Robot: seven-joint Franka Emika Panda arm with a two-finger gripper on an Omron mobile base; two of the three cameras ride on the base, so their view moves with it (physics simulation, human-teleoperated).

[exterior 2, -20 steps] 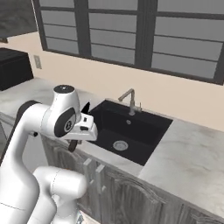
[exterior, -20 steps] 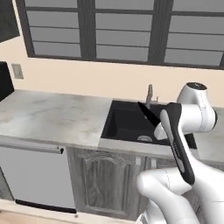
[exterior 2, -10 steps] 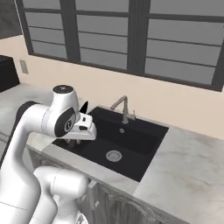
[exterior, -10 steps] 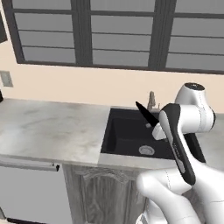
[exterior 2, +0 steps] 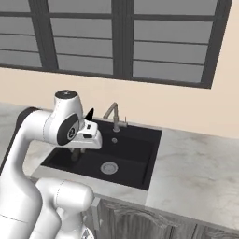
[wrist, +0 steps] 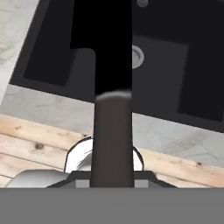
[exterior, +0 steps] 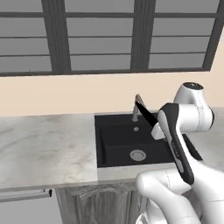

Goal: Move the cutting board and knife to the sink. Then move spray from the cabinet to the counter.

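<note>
My gripper is shut on the handle of the black knife, holding it in the air above the black sink. The blade slants up and left towards the faucet. In the hand view the knife runs up the middle, its blade over the sink beside the drain, and my fingertips show on either side of the handle. From the right base view the knife tip pokes up behind the hand. The marbled counter flanks the sink. The cutting board, spray and cabinet are out of view.
Dark-framed windows span the beige wall behind the sink. Arched-panel lower cabinets run below the counter, and a stretch of counter lies right of the sink. A wooden floor shows below the counter's front edge.
The whole picture has shifted: the base has driven along the counter, and the sink now sits nearer the centre. The knife stays in my grip at the same slant.
</note>
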